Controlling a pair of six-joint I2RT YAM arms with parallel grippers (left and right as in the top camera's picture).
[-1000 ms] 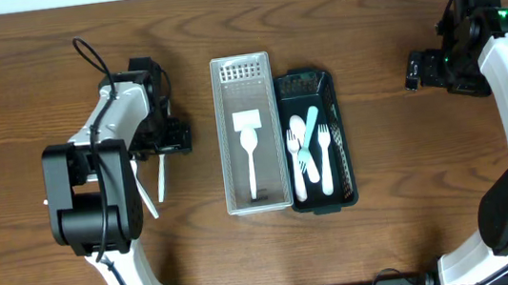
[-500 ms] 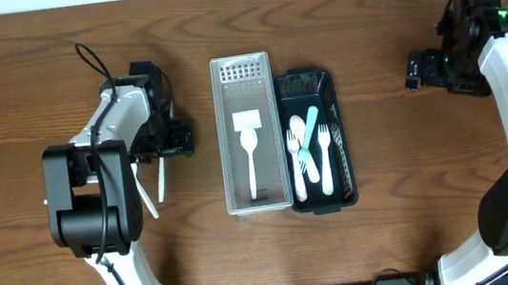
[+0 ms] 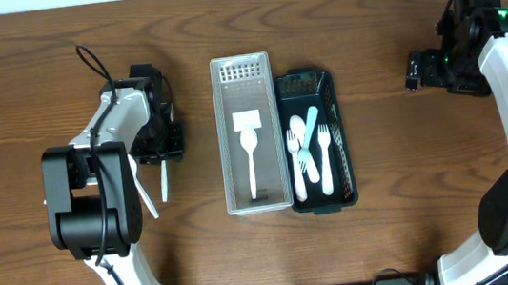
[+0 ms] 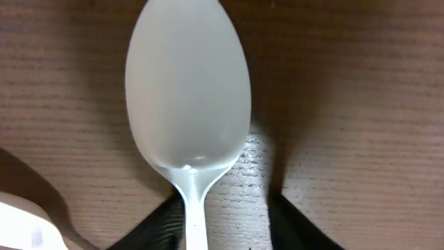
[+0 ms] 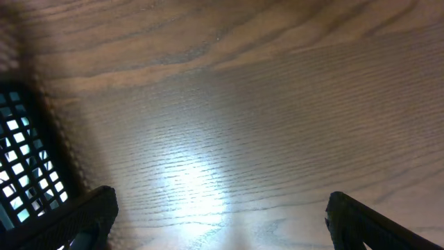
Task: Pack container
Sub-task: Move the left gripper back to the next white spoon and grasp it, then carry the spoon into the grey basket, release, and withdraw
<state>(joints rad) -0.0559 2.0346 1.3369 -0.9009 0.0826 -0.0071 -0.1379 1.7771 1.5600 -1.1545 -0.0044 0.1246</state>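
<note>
Overhead, the white spoon (image 3: 163,180) lies on the table (image 3: 35,71) left of the clear container (image 3: 225,136), under the left gripper (image 3: 160,145); left wrist: fingers (image 4: 161,226) spread, straddling its thin neck, likely a fair pinch-point for light, slick plastic; right wrist: right gripper (image 5: 222,222) spread, empty

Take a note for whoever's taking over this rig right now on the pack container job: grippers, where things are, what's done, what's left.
Left gripper: open, fingers either side of the handle of the white spoon on the table, not closed.
Right gripper: open, empty, over bare wood right of the black basket.
Done: one white utensil in the clear tray; forks and a light blue utensil in the basket.
Left: pack this spoon, then the second white utensil beside it.
</note>
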